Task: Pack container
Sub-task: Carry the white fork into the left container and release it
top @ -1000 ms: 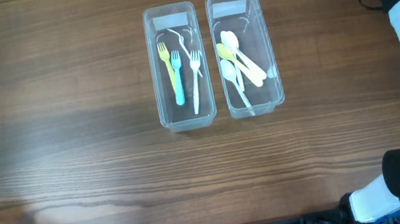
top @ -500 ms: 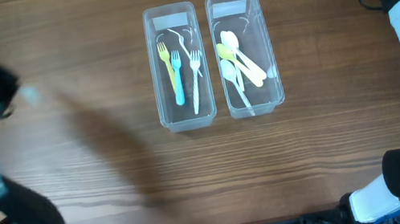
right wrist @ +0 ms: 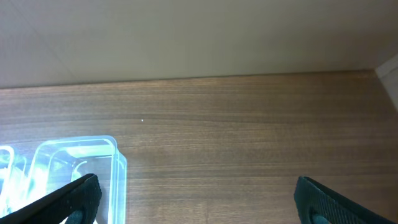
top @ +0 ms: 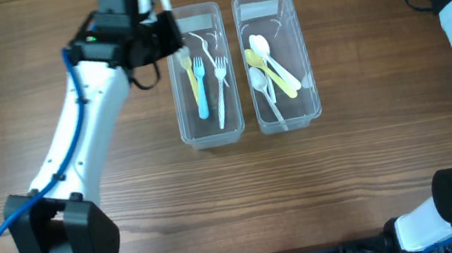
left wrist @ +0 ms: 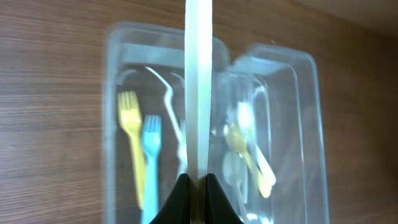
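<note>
**Left tool pinches a white utensil by the fork container**

The left tool [left wrist: 198, 182] is pressed together on the thin handle of a white utensil [left wrist: 199, 87]. The handle runs straight away from the fingertips, and its working end shows just below them from overhead, but its kind cannot be told. From overhead, this tool sits at the far left corner of the left container [top: 175, 80]. That container holds a yellow fork [top: 188, 70], a blue fork [top: 201, 94] and a white fork [top: 220, 86]. Just beside it, the right container [top: 306, 49] holds white and yellow spoons [top: 269, 64]. The right tool [right wrist: 199, 198] is spread wide over the bare wooden surface [top: 84, 214], beyond the right container's far corner.
</note>
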`<state>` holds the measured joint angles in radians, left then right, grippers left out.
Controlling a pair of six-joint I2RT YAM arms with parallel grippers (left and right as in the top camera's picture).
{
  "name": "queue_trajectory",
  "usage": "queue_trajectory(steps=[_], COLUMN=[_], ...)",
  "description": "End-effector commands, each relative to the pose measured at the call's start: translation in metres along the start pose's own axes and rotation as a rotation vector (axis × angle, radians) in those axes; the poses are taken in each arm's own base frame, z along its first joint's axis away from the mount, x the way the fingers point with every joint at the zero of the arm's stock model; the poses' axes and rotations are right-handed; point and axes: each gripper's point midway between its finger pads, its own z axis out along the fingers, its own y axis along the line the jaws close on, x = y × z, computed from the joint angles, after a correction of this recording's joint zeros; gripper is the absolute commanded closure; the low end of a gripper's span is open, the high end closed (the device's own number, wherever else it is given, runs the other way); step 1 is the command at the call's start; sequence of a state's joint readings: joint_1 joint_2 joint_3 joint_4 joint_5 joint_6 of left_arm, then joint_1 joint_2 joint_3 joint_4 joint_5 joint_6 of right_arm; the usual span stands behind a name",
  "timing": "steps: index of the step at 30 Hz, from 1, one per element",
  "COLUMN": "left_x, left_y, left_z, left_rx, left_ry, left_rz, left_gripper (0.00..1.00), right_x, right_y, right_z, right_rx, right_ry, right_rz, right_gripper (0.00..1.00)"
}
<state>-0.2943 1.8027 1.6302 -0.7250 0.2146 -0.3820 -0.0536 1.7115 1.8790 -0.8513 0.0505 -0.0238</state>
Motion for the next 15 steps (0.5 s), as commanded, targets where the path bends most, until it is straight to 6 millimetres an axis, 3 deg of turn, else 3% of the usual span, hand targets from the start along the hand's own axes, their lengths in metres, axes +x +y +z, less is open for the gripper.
queue_trajectory(steps=[1, 7, 12, 15], left_x=[0.001, 0.038, 0.064, 0.072], left_y=[-0.019, -0.024, -0.004, 0.006], left_z=[-0.006, 0.031, 0.075, 0.089], left_rx=[-0.023, -0.066, -0.120, -0.144], left_ry=[-0.034, 0.087, 0.189, 0.221], left_rz=[0.034, 0.068, 0.054, 0.046], left_gripper=[0.96, 0.96, 0.95, 0.91], right_x=[0.002, 0.002, 0.002, 0.002], right_y=[-0.004, -0.004, -0.004, -0.004], right_z=[0.004, 0.004, 0.004, 0.004], right_rx=[0.019, 0.019, 0.019, 0.019], right_ry=[0.006, 0.006, 0.006, 0.006], right_rz=[-0.001, 0.000, 0.000, -0.001], right_gripper=[0.00, 0.01, 0.01, 0.00])
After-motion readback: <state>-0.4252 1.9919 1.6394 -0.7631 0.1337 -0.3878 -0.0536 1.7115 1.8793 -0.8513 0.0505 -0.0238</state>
